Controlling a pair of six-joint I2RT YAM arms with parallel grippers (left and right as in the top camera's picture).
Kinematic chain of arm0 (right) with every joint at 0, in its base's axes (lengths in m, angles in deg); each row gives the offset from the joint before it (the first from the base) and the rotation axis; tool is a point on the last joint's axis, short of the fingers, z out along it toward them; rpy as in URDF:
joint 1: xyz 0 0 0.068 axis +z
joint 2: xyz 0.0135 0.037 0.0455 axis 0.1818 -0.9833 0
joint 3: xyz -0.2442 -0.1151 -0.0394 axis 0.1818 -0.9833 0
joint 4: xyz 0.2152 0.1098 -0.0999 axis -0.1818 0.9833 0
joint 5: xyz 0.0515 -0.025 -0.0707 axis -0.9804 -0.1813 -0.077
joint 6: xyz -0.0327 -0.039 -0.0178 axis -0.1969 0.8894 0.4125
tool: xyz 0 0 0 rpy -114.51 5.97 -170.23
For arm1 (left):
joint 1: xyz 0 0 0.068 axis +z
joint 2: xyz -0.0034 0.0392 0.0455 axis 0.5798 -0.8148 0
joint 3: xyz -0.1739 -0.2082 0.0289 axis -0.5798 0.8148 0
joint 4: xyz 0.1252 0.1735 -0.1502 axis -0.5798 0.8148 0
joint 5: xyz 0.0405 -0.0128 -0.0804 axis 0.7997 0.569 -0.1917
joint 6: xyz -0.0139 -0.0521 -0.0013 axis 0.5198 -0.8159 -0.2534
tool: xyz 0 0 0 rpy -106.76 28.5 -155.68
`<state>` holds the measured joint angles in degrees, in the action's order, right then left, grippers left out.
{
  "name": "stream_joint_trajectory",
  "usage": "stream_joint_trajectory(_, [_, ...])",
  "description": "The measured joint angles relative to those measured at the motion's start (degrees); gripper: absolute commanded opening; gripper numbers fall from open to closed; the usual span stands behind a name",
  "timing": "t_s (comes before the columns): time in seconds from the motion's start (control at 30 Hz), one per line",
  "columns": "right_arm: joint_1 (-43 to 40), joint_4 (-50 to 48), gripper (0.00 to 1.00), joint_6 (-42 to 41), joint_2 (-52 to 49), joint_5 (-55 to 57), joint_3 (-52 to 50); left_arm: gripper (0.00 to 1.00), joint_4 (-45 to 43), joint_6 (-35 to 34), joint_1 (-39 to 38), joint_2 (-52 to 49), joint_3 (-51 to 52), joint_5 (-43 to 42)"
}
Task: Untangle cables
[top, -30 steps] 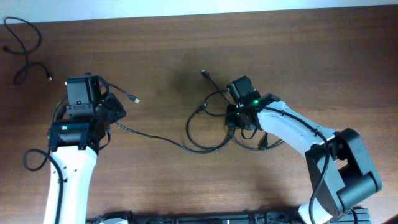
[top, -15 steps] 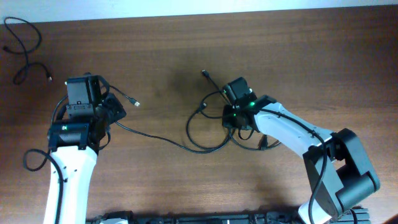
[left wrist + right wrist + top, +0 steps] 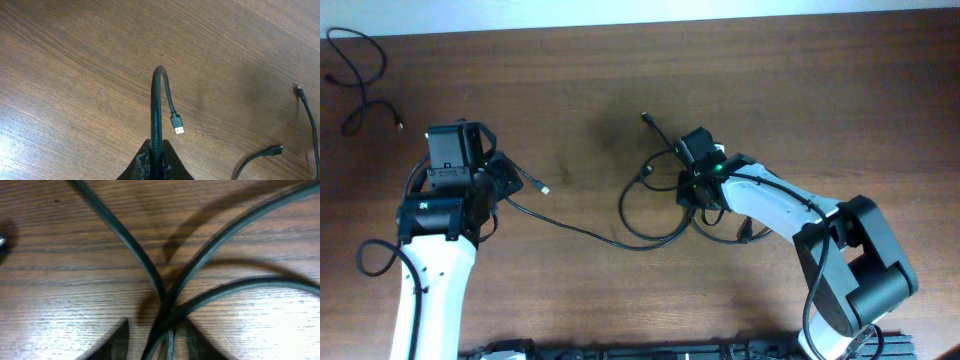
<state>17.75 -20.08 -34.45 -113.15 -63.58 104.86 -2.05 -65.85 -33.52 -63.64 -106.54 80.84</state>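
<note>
tangle of cables: thin black loops lying in the middle of the brown wood surface. Every place below is told from this tangle.
right hand: it is down low at the right side of the tangle, where the loops cross.
right hand grip: spread a little. In the right wrist view, three cords of the tangle meet and run down between its two fingers. A bit of wood shows between one finger and the cords, so the cords are not squeezed.
left hand: it is well to the left of the tangle.
left hand grip: pressed together, pinching the long cable.
long cable path: it goes from the lower left edge of the tangle, across the surface, to the left hand. Past the fingers it bends over in a tight arch and comes back down.
plug: a small plug with a silver tip on the short end of the long cable. It is left of the tangle, close to the left hand.
loose end: a small cord end sticks out just above the tangle.
spare cable: one more thin black cord, far to the left of the tangle and up in the corner, apart from all the rest.
</note>
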Motion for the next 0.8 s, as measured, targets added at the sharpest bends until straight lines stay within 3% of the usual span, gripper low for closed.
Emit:
stream_joint_trajectory(0.13, [-0.2,4.3,0.54,-0.1,-0.1,0.2,1.4,0.08,0.0,0.0,0.0,0.0,0.0,0.0])
stream_joint_trajectory(0.27, [-1.4,9.8,0.45,0.1,-0.1,-0.3,5.5,0.08,0.0,0.0,0.0,0.0,0.0,0.0])
stream_joint_trajectory(0.5, [1.2,9.1,0.44,-0.1,-0.7,-6.0,7.5,0.08,0.0,-0.7,0.0,0.0,0.0,0.0])
stream_joint_trajectory(0.8, [3.2,9.6,0.45,-0.3,-2.6,-4.0,7.7,0.11,0.2,-0.9,0.0,0.0,0.0,0.0])
